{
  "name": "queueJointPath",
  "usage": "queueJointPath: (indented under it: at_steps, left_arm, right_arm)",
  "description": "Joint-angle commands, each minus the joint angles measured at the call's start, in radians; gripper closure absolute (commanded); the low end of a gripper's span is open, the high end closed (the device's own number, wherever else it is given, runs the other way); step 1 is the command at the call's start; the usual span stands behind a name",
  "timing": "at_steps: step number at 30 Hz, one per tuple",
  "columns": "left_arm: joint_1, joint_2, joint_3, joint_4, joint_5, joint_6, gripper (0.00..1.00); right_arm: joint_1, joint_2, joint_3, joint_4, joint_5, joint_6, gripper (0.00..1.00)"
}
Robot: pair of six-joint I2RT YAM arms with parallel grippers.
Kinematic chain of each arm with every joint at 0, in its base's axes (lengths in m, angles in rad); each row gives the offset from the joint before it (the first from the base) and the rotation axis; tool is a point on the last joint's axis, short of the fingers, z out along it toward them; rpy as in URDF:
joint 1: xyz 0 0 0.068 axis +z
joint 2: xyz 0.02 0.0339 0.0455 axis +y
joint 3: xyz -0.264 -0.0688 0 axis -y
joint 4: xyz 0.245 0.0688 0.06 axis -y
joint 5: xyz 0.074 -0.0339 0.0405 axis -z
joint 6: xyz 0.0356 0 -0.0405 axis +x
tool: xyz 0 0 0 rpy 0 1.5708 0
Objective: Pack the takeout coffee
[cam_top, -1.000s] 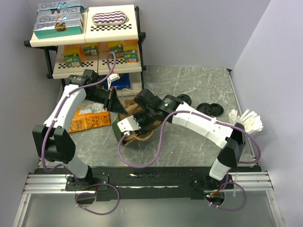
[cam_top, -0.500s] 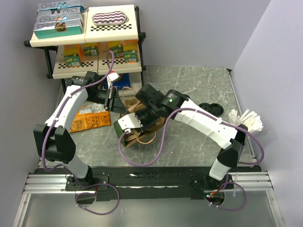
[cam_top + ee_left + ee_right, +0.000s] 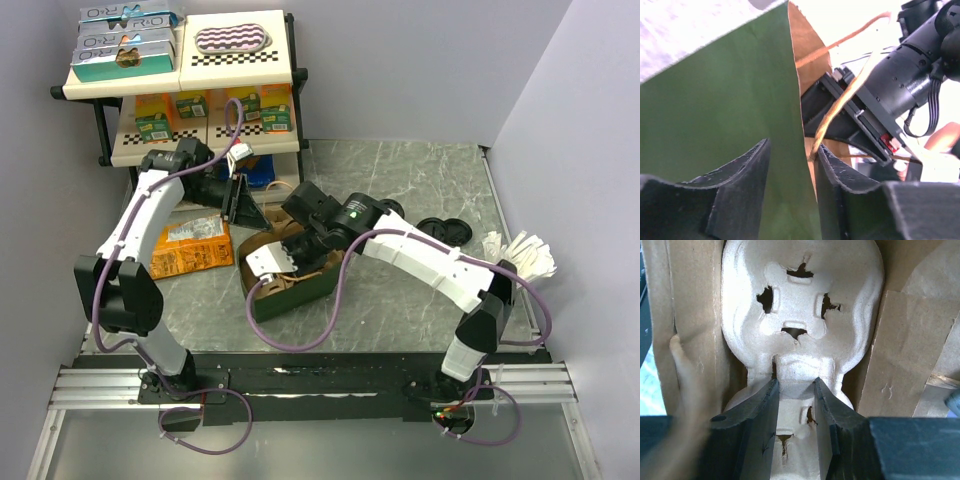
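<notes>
I read the cup carrier [image 3: 800, 300] as rough, pale moulded pulp, ragged at its holes. The bag [image 3: 715, 100] is matt paper, green outside and brown kraft inside. The fingers [image 3: 760, 430] of the right gripper [image 3: 795, 385] look matt black and scuffed. The table [image 3: 420, 170] is smooth, grey and marbled.

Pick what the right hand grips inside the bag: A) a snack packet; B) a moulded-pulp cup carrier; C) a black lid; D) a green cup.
B: the right hand pinches the centre ridge of the pale moulded-pulp cup carrier lying in the brown paper bag.
</notes>
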Motion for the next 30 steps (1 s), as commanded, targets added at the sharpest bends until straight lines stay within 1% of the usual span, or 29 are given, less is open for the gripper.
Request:
queueJointPath:
  at_steps: [1,2,6,11,12,15,18,20,24,28,30]
  left_arm:
    - [0.004,-0.035,0.059,0.09,-0.093,0.007,0.52]
    - [0.004,-0.061,0.045,0.13,-0.139,-0.04,0.5]
    - [0.001,-0.126,-0.01,0.282,-0.234,-0.14,0.41]
    - [0.0,-0.16,-0.024,0.346,-0.299,-0.163,0.35]
    - [-0.002,-0.166,-0.021,0.366,-0.32,-0.171,0.31]
    - [0.0,-0.209,-0.027,0.47,-0.363,-0.224,0.28]
    - [0.0,-0.238,-0.012,0.512,-0.403,-0.253,0.26]
    - [0.0,-0.253,0.008,0.501,-0.44,-0.247,0.25]
    - [0.006,-0.27,0.042,0.396,-0.503,-0.202,0.23]
    - [0.027,-0.334,0.002,0.35,-0.535,-0.189,0.22]
    - [0.03,-0.342,-0.005,0.317,-0.549,-0.169,0.21]
  right_arm:
    - [-0.009,0.033,0.023,0.063,-0.021,-0.014,1.0]
    - [-0.012,0.039,0.024,0.068,-0.022,-0.014,1.0]
    - [-0.016,0.076,0.029,0.094,-0.027,-0.005,1.0]
    - [-0.027,0.103,0.032,0.137,-0.035,0.019,1.0]
    - [-0.029,0.111,0.034,0.146,-0.036,0.025,1.0]
    - [-0.036,0.126,0.04,0.146,-0.051,0.036,1.0]
    - [-0.046,0.136,0.04,0.143,-0.068,0.032,1.0]
    - [-0.053,0.137,0.037,0.144,-0.076,0.025,1.0]
    - [-0.072,0.139,0.024,0.164,-0.097,0.032,1.0]
    - [-0.084,0.159,0.037,0.16,-0.131,0.053,1.0]
    - [-0.087,0.168,0.046,0.158,-0.148,0.059,1.0]
